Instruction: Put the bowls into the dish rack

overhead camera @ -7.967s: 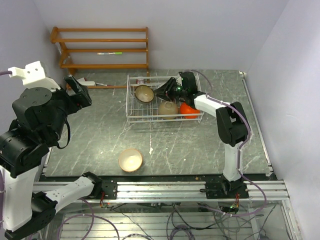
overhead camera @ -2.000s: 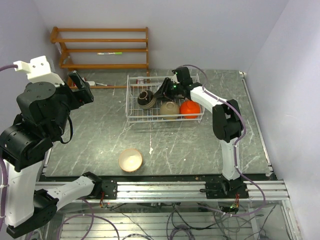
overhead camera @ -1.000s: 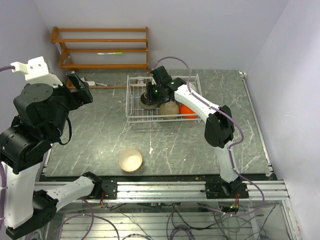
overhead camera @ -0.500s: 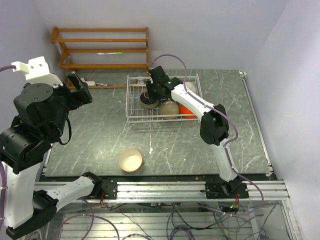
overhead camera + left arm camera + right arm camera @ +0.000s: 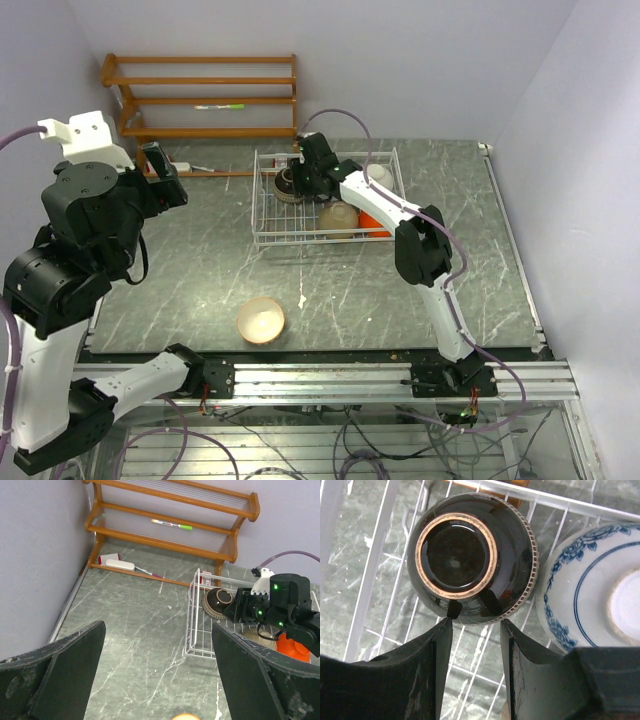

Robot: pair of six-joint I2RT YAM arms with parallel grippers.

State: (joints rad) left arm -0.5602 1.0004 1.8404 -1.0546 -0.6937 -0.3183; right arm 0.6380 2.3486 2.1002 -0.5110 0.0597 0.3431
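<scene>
right tool at the brown bowl in the dish rack, left tool idle
from above: the right tool reaches into the back left corner of the dish rack, at the brown bowl; a pale bowl and an orange bowl sit there too, and a cream bowl lies on the tabletop. left wrist: the left tool hangs high, fingers wide apart, holding nothing. right wrist: fingers apart, tips at the brown bowl's edge, its base facing up, a blue-and-white bowl just beside it.
</scene>
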